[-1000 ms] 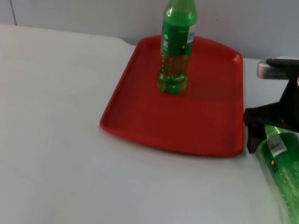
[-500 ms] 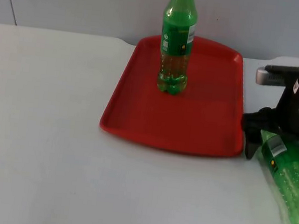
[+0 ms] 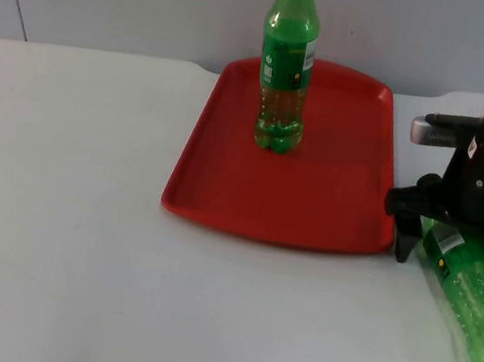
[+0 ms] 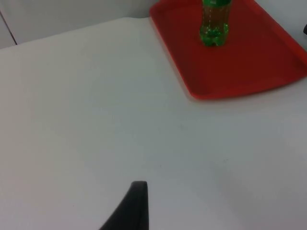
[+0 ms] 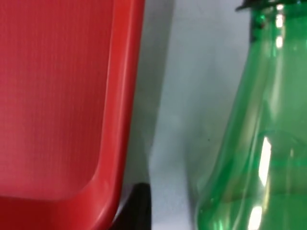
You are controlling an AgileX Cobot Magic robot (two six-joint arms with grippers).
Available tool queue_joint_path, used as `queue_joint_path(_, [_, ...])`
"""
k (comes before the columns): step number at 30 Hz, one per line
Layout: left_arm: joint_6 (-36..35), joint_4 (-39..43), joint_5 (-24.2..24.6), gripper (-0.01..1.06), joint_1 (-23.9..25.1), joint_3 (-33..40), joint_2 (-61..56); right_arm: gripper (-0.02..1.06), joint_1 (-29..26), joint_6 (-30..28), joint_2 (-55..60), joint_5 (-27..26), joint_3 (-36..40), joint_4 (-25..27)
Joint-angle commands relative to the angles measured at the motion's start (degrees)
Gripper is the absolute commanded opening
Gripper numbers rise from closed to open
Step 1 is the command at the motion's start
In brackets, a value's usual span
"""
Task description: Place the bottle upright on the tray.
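- White surface [image 3: 72, 214] and a grey partition wall [image 3: 140, 3] behind it frame the scene we work in.
- We see the lying bottle [image 3: 470, 290] on its side at the surface's right edge, off the tray, its neck pointing toward the far edge and its base toward the near right corner.
- We have the right tool [image 3: 451, 227] down over that bottle's neck end; one black finger [image 3: 403, 239] stands between the bottle and the tray's near right corner, the other is hidden by the arm.
- In the right wrist view the lying bottle [image 5: 249, 143] rises clear beside a fingertip [image 5: 136, 206], with bare surface between them, so we judge the fingers spread and not yet pressing the plastic.
- We see the red tray [image 3: 224, 188] just beside the bottle, toward the surface's far middle, and its rim [image 5: 115, 143] very near the fingertip.
- We note a standing bottle [image 3: 286, 72] already upright at the tray's far side.
- We keep the left tool [image 4: 132, 206] waiting over the surface's left part; its fingers stand open.
- Risks, as we judge them: the round bottle could roll toward the right edge if one finger touches first; the finger near the rim could catch the tray and shove it; a grip at the neck could let the heavy base swing and strike the standing bottle.
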Motion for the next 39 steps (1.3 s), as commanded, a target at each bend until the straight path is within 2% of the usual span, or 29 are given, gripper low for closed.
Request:
queue_joint_path(1, [-0.4, 0.3, 0.1, 1.05, 0.1, 0.3, -0.3, 0.84, 0.1, 0.4, 1.3, 0.0, 0.3, 0.8])
queue_joint_path(3, [-0.4, 0.3, 0.1, 1.05, 0.1, 0.3, -0.3, 0.75, 0.1, 0.4, 1.3, 0.4, 0.3, 0.9])
queue_joint_path(6, [-0.4, 0.3, 0.1, 1.05, 0.1, 0.3, -0.3, 0.45, 0.1, 0.4, 1.3, 0.8, 0.3, 0.9])
queue_joint_path(7, [-0.4, 0.3, 0.1, 1.05, 0.1, 0.3, -0.3, 0.45, 0.1, 0.4, 1.3, 0.8, 0.3, 0.9])
queue_joint_path(11, [-0.4, 0.3, 0.1, 1.05, 0.1, 0.3, -0.3, 0.02, 0.1, 0.6, 1.3, 1.6, 0.3, -0.2])
queue_joint_path(12, [-0.4, 0.3, 0.1, 1.05, 0.1, 0.3, -0.3, 0.0, 0.1, 0.3, 1.3, 1.7, 0.3, -0.2])
queue_joint_path(20, [-0.4, 0.3, 0.1, 1.05, 0.1, 0.3, -0.3, 0.0, 0.1, -2.4, -1.7, 1.7, 0.3, -0.3])
queue_joint_path(26, [-0.4, 0.3, 0.1, 1.05, 0.1, 0.3, -0.3, 0.0, 0.2, -3.3, -9.3, -3.1, 0.3, -2.2])
queue_joint_path(31, [-0.4, 0.3, 0.1, 1.05, 0.1, 0.3, -0.3, 0.0, 0.2, -6.4, -17.2, -9.7, 0.3, -2.3])
queue_joint_path(32, [-0.4, 0.3, 0.1, 1.05, 0.1, 0.3, -0.3, 0.0, 0.2, -6.4, -17.2, -9.7, 0.3, -2.3])
queue_joint_path(37, [-0.4, 0.3, 0.1, 1.05, 0.1, 0.3, -0.3, 0.0, 0.3, -11.7, -24.2, -17.9, 1.8, -2.3])
queue_joint_path(38, [-0.4, 0.3, 0.1, 1.05, 0.1, 0.3, -0.3, 0.0, 0.3, -11.7, -24.2, -17.9, 1.8, -2.3])
queue_joint_path(39, [-0.4, 0.3, 0.1, 1.05, 0.1, 0.3, -0.3, 0.0, 0.4, -12.8, -25.9, -20.6, 2.7, -2.3])
